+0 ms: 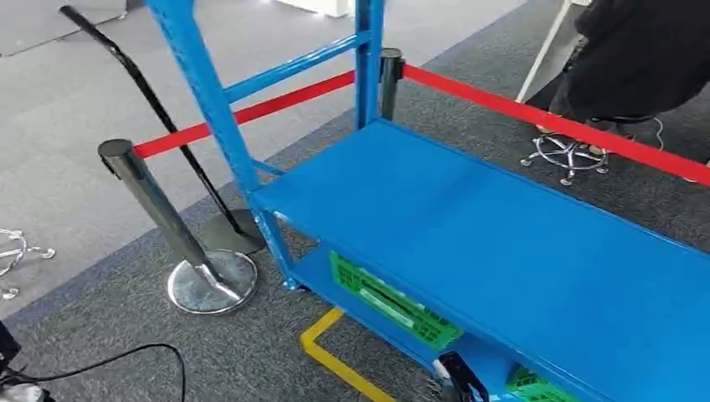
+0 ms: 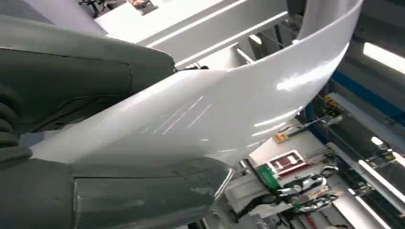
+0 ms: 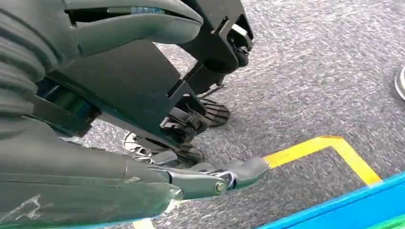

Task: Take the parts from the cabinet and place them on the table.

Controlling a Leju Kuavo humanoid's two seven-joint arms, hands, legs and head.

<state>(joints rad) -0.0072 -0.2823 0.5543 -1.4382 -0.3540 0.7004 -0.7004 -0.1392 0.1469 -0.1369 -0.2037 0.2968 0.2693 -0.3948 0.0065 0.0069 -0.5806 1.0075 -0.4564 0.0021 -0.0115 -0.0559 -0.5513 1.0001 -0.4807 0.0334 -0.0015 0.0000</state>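
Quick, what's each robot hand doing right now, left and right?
Left robot hand: holds a glossy white curved part.
Right robot hand: holds nothing, fingers apart, hanging above the grey carpet.

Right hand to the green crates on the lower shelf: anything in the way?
Nothing visible. Carpet and yellow tape lie between the right hand and the shelf edge. The green crates sit under the top shelf, front side open.

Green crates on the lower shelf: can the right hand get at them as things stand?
Probably not yet. The right hand hangs low over the carpet beside the yellow floor tape, and the green crates sit tucked under the blue top shelf, which overhangs them.
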